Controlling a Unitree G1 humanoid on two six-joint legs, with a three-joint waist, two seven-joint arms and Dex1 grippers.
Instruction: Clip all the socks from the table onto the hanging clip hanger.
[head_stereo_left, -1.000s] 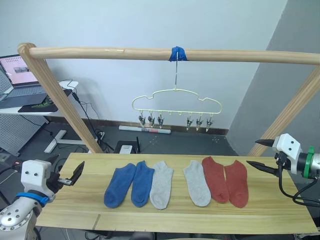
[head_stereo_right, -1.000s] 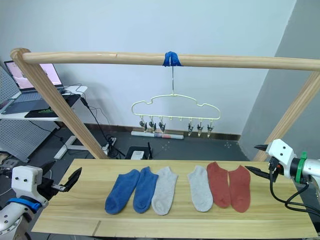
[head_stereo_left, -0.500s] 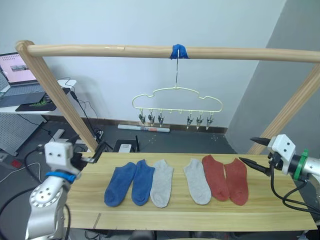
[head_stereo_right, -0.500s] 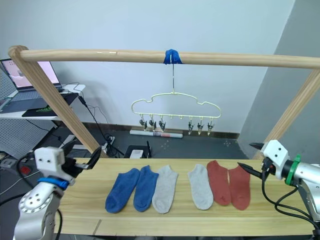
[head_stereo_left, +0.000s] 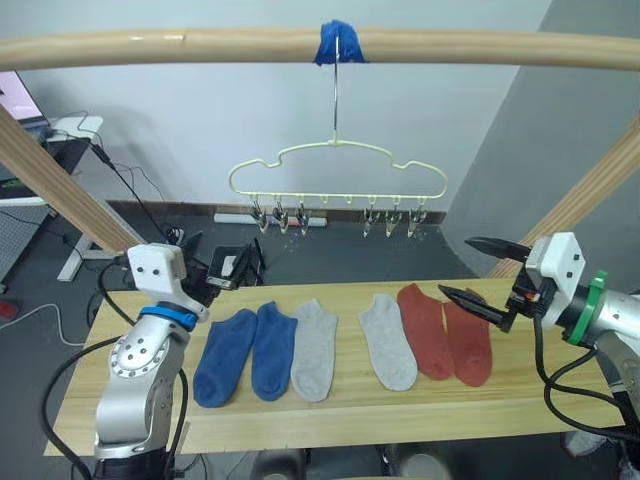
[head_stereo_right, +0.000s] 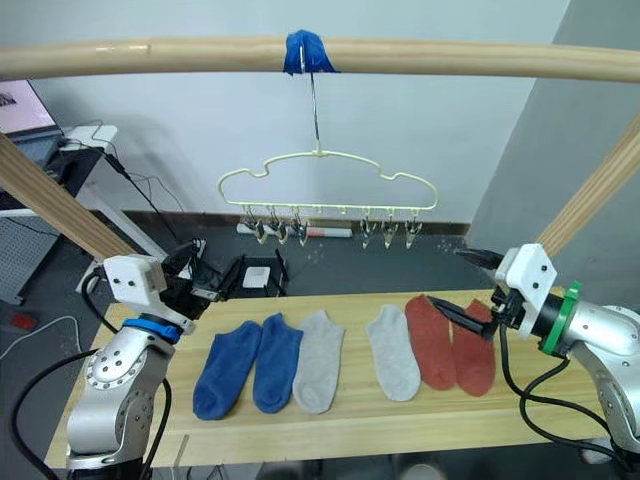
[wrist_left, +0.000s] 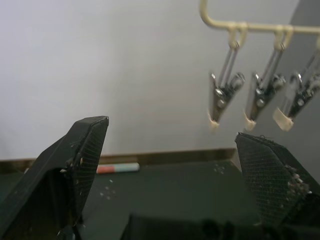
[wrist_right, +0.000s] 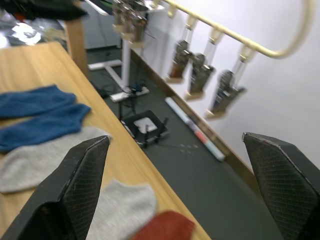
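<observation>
Six socks in row on tabletop; clip hanger empty. L gripper, R gripper: fingers apart, holding nothing.

The right arm has risen, the left gripper and right gripper nearer the socks.

I see six socks lying flat in a row mid-table: two blue socks, two grey socks, two rust red socks. The pale yellow clip hanger hangs above the far edge, its six clips empty.
</observation>
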